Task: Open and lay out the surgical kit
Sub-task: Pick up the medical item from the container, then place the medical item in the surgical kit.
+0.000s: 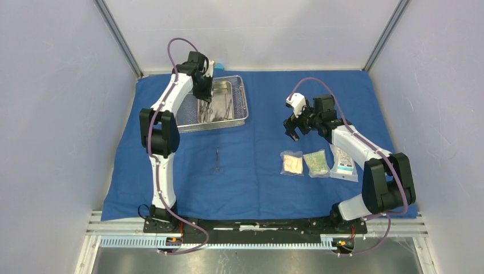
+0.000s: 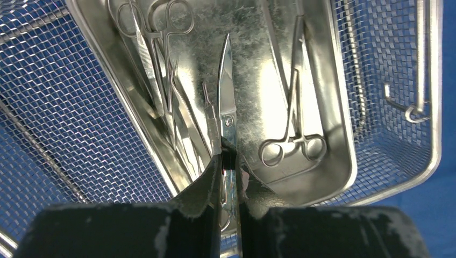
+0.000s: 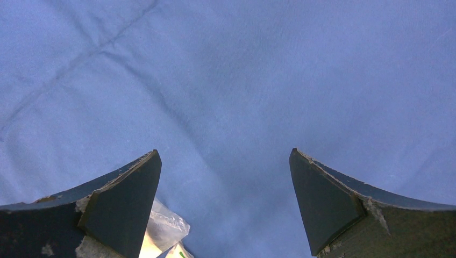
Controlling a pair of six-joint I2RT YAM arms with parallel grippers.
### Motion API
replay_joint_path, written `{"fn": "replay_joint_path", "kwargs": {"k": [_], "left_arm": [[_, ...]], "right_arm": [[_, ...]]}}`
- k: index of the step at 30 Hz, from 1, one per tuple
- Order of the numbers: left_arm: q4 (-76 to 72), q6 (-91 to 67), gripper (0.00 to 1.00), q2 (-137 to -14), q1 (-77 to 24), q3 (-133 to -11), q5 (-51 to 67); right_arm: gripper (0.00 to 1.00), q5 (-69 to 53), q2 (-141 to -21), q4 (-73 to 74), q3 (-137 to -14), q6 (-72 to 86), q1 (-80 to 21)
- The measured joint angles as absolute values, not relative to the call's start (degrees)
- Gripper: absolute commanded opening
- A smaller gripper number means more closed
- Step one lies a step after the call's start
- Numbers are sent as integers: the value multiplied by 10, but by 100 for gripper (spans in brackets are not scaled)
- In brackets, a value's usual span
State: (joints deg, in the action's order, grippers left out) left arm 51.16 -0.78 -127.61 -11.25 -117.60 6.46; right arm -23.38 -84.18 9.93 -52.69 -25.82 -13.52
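Note:
The blue cloth wrap (image 1: 257, 165) lies spread over the table. The wire-mesh tray (image 1: 242, 105) sits at the back left with the steel pan (image 1: 221, 91) inside it. My left gripper (image 1: 204, 98) is over the pan, shut on a pair of scissors (image 2: 227, 102) whose blades point away over the pan (image 2: 301, 64). Other instruments (image 2: 156, 59) and a clamp (image 2: 293, 142) lie in the pan. One instrument (image 1: 217, 162) lies on the cloth. Three clear packets (image 1: 292, 163) (image 1: 317, 162) (image 1: 344, 162) lie in a row at the right. My right gripper (image 1: 293, 135) is open and empty above the cloth (image 3: 226, 97).
Grey enclosure walls stand on three sides. A packet corner (image 3: 164, 228) shows by the right gripper's left finger. A small white-blue object (image 1: 217, 67) sits behind the tray at the back edge.

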Motion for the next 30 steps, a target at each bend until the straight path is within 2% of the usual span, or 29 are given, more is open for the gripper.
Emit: {"fn": "replay_joint_path", "kwargs": {"k": [7, 11, 30], "left_arm": [[520, -10, 2, -1225, -112, -1176, 94], [519, -10, 2, -1178, -112, -1138, 109], [466, -43, 2, -898, -114, -673, 156]], "right_arm": [[97, -235, -842, 99, -527, -258, -135], [97, -235, -842, 99, -527, -258, -135], [97, -236, -837, 100, -527, -258, -135]]}}
